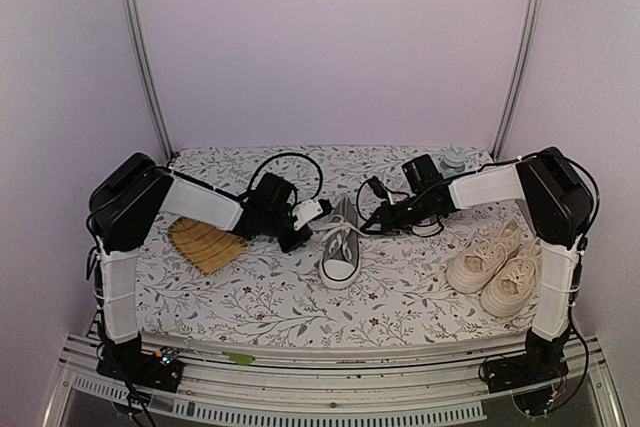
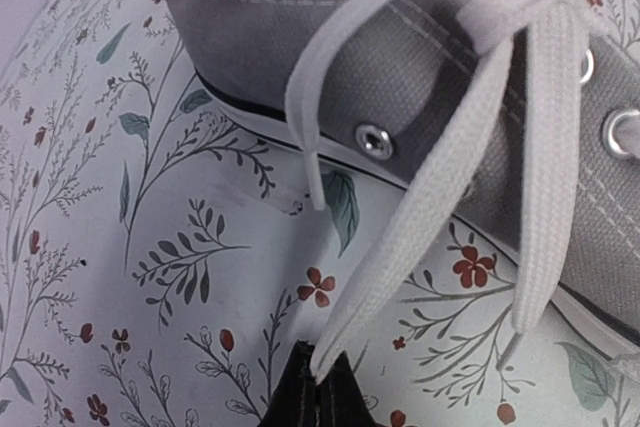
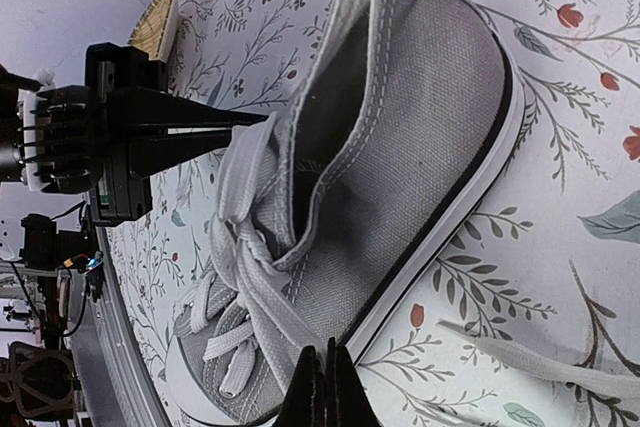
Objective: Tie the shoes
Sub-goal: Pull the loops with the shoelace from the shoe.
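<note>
Grey canvas sneaker (image 1: 340,247) sits at the middle of the tabletop (image 1: 260,297), toe toward the near edge. My left gripper (image 2: 315,385) and right gripper (image 3: 325,387) each clamp its white lace (image 2: 420,227), drawn toward opposite side edges, I judge to cinch the knot.

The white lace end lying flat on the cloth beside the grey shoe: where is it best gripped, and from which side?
Grip the lace end near its tip, from straight above, jaws across its width. It lies flat and apart from the grey shoe, so a sideways approach would likely push it.
</note>
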`<state>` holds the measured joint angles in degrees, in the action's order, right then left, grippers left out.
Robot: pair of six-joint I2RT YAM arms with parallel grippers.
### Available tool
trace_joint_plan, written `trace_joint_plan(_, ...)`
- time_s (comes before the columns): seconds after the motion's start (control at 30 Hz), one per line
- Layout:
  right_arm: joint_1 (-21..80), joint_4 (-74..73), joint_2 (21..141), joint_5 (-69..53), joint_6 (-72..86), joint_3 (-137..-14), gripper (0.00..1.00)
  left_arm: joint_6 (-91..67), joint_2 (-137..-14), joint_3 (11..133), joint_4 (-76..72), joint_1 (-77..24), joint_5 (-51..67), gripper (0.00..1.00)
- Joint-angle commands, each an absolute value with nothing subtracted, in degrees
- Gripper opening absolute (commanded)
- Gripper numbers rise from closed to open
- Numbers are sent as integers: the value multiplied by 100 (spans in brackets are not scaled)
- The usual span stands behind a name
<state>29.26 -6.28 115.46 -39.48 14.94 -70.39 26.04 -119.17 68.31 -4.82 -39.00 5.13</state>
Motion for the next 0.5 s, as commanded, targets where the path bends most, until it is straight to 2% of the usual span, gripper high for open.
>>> trace_joint_plan(0.0, 2952, -701, 11704, -3777, 1295, -6970, 1, 2497, -11965, 6825, -420, -3789, 555, 0)
trace_joint_plan(0.47, 2944, -680, 11969, -3717, 1187, -6760, 1, 2457, -12101, 6842, -257, -3781, 609, 0)
